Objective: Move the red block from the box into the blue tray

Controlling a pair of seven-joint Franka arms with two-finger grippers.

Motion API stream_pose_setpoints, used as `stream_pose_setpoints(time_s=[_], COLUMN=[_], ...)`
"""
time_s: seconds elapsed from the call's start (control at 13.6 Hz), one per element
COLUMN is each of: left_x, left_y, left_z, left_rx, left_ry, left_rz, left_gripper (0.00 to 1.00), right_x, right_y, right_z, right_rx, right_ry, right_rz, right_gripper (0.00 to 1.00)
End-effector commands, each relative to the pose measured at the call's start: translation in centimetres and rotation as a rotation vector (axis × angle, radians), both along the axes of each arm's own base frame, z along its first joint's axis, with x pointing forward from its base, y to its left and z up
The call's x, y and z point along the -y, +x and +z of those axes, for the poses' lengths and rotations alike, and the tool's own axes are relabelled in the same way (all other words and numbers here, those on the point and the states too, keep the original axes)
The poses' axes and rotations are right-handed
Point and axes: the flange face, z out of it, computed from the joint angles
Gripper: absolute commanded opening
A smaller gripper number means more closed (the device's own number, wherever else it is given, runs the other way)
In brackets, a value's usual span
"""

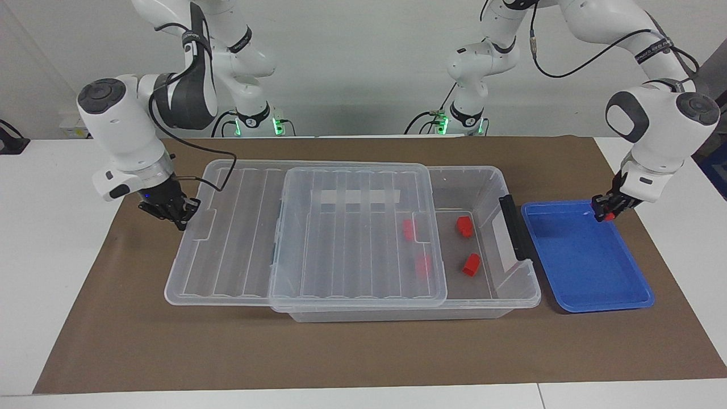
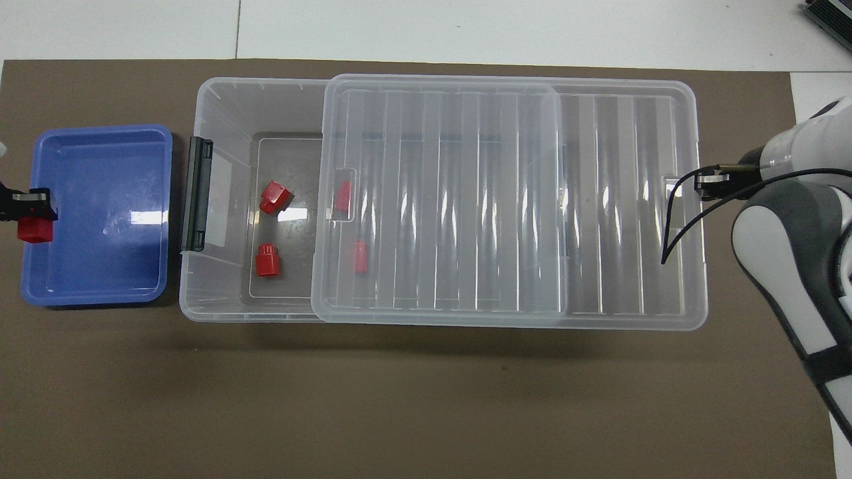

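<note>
**Over tray edge: left gripper carries a red block**

Over the blue tray's (image 1: 585,258) outer rim, at the left arm's end of the table, the left gripper (image 1: 605,212) pinches a red block (image 2: 34,230) between its fingertips, held well above the tray. Beside the tray, toward the right arm, the box (image 1: 483,182) holds four more red blocks: two (image 1: 464,225) (image 1: 471,264) in the uncovered end, two under the clear lid (image 1: 318,238). At the lid's end edge, by its handle notch, the right gripper (image 1: 180,216) sits with fingertips pressed together; can't tell if it's touching the lid. Lid lies offset, overhanging the box toward that gripper.
</note>
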Motion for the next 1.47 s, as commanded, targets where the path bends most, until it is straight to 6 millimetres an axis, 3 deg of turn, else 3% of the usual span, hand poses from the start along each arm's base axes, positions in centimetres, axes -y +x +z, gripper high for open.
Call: stream_pose_setpoints(time_s=[0.0,0.22,0.37,0.59,0.73,1.03,1.25,1.32,1.39], left_x=[0.0,0.6,1.5,-0.1,-0.1,0.2,0.8,0.8,0.8], left_y=[0.7,1.1,0.7,-0.3,-0.3,-0.9,-1.6,-1.6,-1.6], left_z=[-3.4,-8.7,-10.7,-11.5,-11.7,-13.6,-14.8,-14.8,-14.8], left_rx=[0.020,0.049,0.040,0.031,0.037,0.072,0.097,0.099,0.099], left_ry=[-0.020,-0.090,-0.092,-0.087,-0.086,-0.077,-0.071,-0.071,-0.071], left_rz=[-0.004,0.038,0.020,-0.035,-0.041,-0.044,-0.051,-0.051,-0.051], left_gripper=[0.02,0.02,0.03,0.04,0.04,0.05,0.08,0.12,0.25], right_x=[-2.8,-6.5,-8.7,-12.1,-13.7,-15.8,-16.0,-16.0,-16.0], right_y=[0.2,-0.1,-0.4,-0.9,-1.2,-1.6,-1.6,-1.6,-1.6], right_z=[-0.3,-0.4,-0.4,-0.3,-0.3,-0.2,-0.2,-0.2,-0.2], right_rx=[0.010,0.005,0.001,0.005,0.004,0.011,0.011,0.011,0.011], right_ry=[0.020,0.020,0.020,0.021,0.021,0.024,0.024,0.024,0.024], right_rz=[0.056,0.122,0.157,0.213,0.239,0.274,0.277,0.277,0.277], right_gripper=[0.00,0.00,0.00,0.00,0.00,0.00,0.00,0.00,0.00])
